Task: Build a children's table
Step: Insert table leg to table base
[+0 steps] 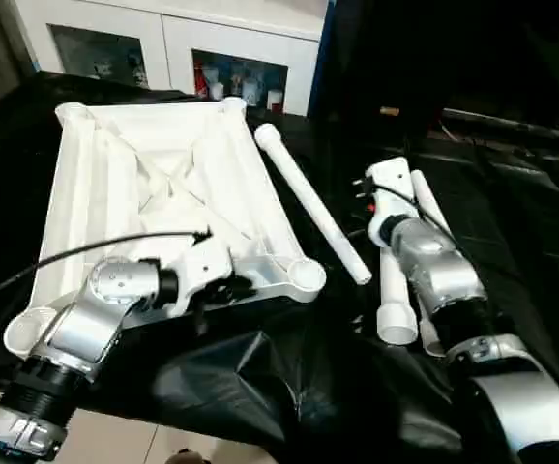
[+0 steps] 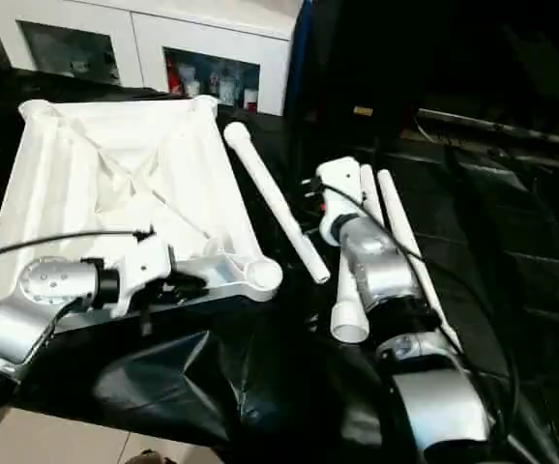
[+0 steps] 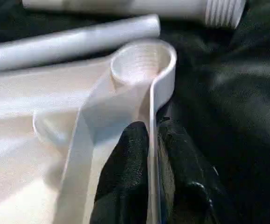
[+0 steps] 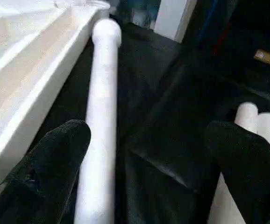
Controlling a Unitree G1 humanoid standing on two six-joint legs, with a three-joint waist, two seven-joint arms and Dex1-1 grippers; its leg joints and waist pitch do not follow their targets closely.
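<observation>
Head views: tabletop (image 1: 154,174) lay ribbed underside up on the black-draped surface (image 1: 289,387), one leg (image 1: 310,203) just beside it, further legs (image 2: 396,242) under the right arm.

Left wrist: left end effector (image 3: 150,140) pinched the tabletop rim beside a corner socket (image 3: 139,63).

Right wrist: right end effector (image 4: 149,144) was spread wide, empty, above the surface.

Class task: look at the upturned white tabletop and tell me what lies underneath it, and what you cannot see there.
The tabletop lies ribbed side up on a black sheet, which spreads out past its edges. Whatever the sheet covers, and the tabletop's flat upper face, are hidden from view.
</observation>
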